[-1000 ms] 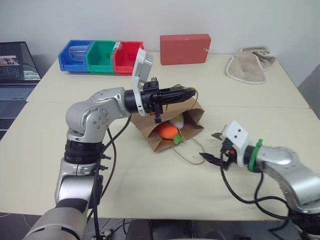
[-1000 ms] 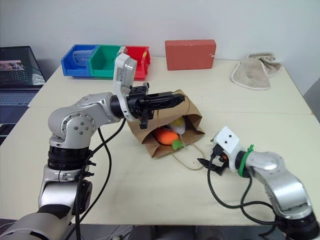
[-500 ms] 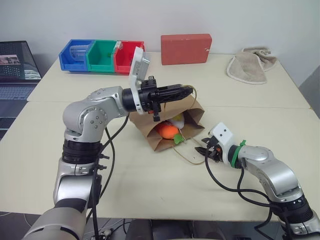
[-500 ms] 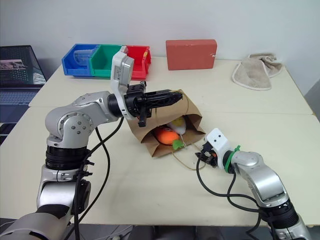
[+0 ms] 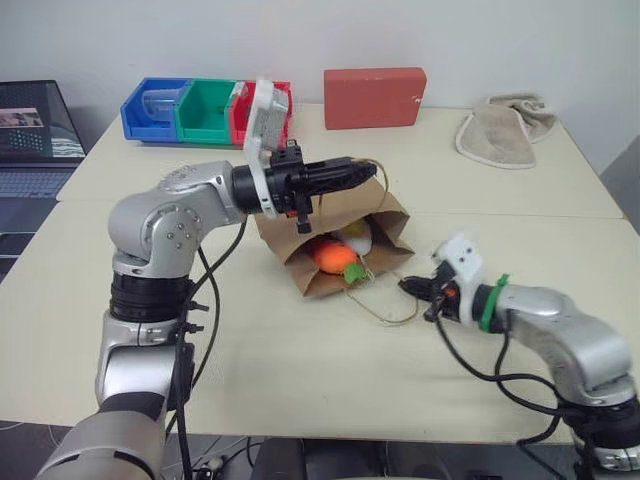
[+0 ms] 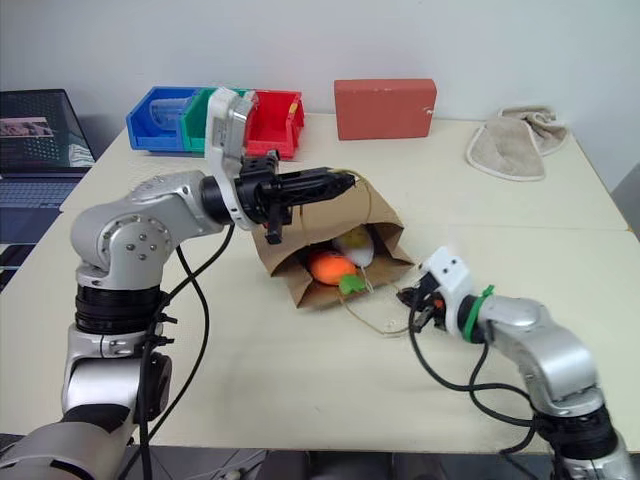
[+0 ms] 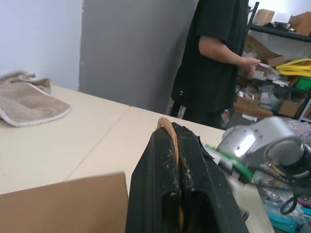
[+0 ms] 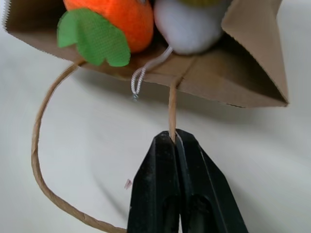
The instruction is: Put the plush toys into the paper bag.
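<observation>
Both grippers are clamped tight on the paper bag's [image 5: 330, 245] handles: the left gripper [image 5: 368, 170] pinches the upper loop handle [image 7: 165, 127] above the bag's mouth, and the right gripper [image 8: 174, 137] pinches the lower loop handle [image 8: 43, 160] that trails over the table [image 5: 300, 380]. The bag lies on its side near the middle of the table, mouth toward the right arm, with both plush toys inside it at the opening: one orange carrot [image 5: 335, 257] with green leaves, one white egg [image 5: 355, 238] just behind it.

From the right wrist, the carrot's leaves [image 8: 95, 41] overhang the bag's lower lip, and a thin white string loop [image 8: 141, 77] hangs beside the handle's root. From the left wrist, a person [image 7: 214, 58] in dark clothes stands past the table's far end before cluttered shelves [image 7: 282, 63].

At the table's far edge the head views show three bins in a row, blue [image 5: 152, 108], green [image 5: 205, 110] and red [image 5: 240, 115], one red box [image 5: 375, 97] and one beige towel [image 5: 500, 130]. A laptop [image 5: 35, 135] sits on a neighbouring surface at the robot's left. The table is pale cream against a plain light wall.
</observation>
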Controlling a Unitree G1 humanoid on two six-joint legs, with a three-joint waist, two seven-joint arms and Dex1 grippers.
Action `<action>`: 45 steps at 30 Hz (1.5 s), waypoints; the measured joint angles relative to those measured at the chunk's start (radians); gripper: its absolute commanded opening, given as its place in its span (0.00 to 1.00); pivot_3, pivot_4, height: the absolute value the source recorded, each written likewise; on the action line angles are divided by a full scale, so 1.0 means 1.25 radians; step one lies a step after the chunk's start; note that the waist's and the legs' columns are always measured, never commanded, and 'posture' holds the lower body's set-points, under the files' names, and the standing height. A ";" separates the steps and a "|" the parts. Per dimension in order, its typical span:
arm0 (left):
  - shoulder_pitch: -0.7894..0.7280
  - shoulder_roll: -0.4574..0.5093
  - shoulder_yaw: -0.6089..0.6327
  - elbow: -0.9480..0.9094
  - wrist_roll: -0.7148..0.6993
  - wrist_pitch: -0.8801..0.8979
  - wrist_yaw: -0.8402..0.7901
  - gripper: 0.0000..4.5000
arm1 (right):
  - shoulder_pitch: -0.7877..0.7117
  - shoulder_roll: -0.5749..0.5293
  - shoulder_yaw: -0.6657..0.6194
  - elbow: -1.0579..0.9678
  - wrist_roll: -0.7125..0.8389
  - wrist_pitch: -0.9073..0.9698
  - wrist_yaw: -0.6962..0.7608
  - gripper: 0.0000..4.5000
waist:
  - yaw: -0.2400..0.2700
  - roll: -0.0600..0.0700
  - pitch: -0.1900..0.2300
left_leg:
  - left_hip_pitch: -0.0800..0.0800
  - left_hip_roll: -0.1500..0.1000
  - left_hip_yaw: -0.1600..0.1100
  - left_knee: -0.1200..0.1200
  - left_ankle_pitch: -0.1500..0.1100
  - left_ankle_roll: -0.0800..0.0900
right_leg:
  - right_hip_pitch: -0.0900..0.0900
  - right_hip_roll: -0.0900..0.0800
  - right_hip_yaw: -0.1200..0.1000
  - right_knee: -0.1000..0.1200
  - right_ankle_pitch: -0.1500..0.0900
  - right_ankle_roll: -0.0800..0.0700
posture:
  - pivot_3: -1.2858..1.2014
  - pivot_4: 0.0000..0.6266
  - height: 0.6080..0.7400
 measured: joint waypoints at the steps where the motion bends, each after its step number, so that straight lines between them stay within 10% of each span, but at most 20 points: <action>1: -0.022 0.000 0.007 0.012 0.000 -0.001 0.001 0.00 | -0.038 -0.020 -0.062 -0.007 0.050 0.046 0.007 0.01 | 0.000 0.000 0.000 | 0.000 -0.001 0.000 0.000 0.000 0.000 | 0.000 0.000 0.000 0.000 0.000 0.000 | 0.52 0.24 1.00; 7: -0.095 -0.031 0.018 0.112 0.022 -0.021 0.009 0.00 | -0.179 -0.085 -0.239 0.006 0.225 0.245 -0.002 0.01 | -0.001 0.000 0.000 | 0.000 0.000 0.000 -0.002 0.000 0.000 | 0.000 0.000 0.000 -0.001 0.000 0.000 | 0.52 0.24 1.00; 20: -0.130 -0.123 -0.054 0.313 0.174 -0.123 0.008 0.00 | -0.322 0.002 -0.263 0.151 0.247 0.335 -0.190 0.01 | -0.003 0.001 0.000 | -0.014 0.000 0.001 0.000 0.002 -0.002 | -0.018 0.000 0.001 0.006 0.000 0.000 | 0.52 0.24 1.00; 34: -0.106 -0.009 -0.034 0.240 0.186 -0.081 -0.049 0.88 | -0.340 -0.168 -0.300 0.132 0.304 0.308 -0.150 0.99 | -0.002 0.003 0.001 | -0.013 -0.001 0.001 0.000 0.002 0.000 | -0.017 0.000 0.001 0.006 0.000 0.000 | 0.52 0.24 1.00; 45: 0.078 0.150 0.020 0.154 0.160 -0.065 -0.124 0.96 | -0.043 -0.387 -0.332 0.043 0.276 0.021 0.111 1.00 | -0.005 0.003 0.001 | -0.012 0.000 0.002 0.001 0.001 0.002 | -0.016 0.000 0.001 0.006 0.000 0.000 | 0.52 0.24 1.00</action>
